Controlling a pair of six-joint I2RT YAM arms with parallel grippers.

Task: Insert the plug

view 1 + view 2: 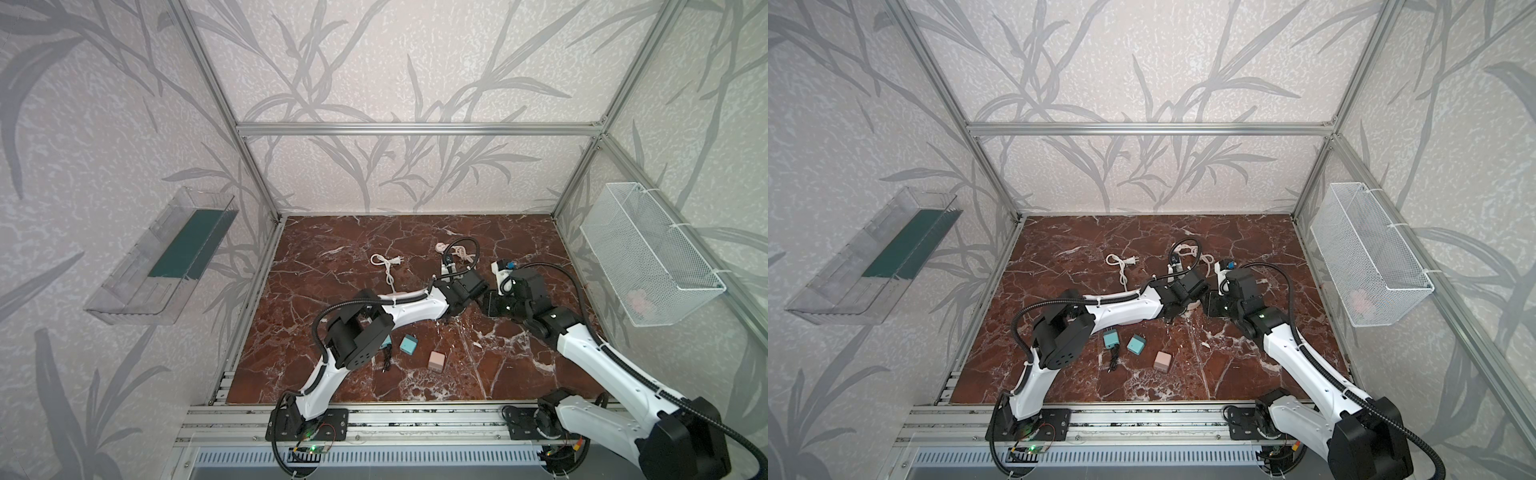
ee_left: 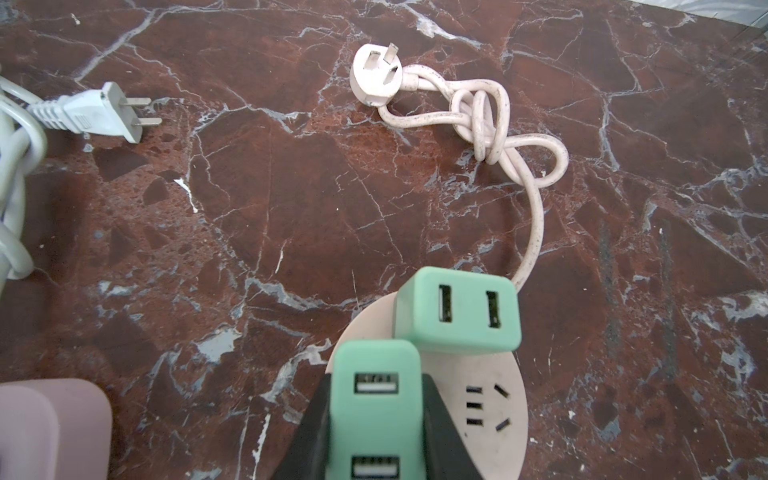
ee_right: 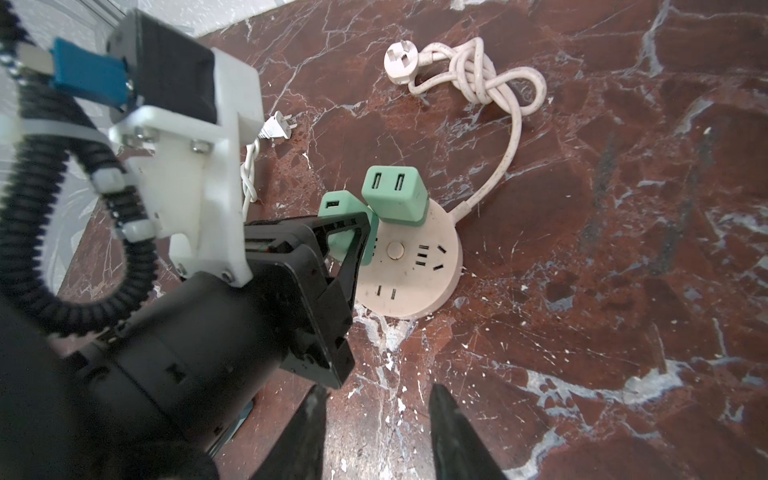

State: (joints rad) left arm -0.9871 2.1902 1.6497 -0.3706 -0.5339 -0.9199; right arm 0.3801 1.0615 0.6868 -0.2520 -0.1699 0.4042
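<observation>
One green charger [image 3: 395,195] sits plugged into round strip [image 3: 409,270]; left gripper [image 2: 376,390] clamps second charger [image 2: 374,361] tight; right gripper [image 3: 376,392] slightly open, empty.

Four green chargers [image 3: 395,195], one round socket [image 3: 415,282]

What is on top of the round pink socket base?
Two green chargers: the free charger stands alone; the held charger is clamped in the left gripper. On the base, a button and empty slots show. Their prongs are covered.
</observation>
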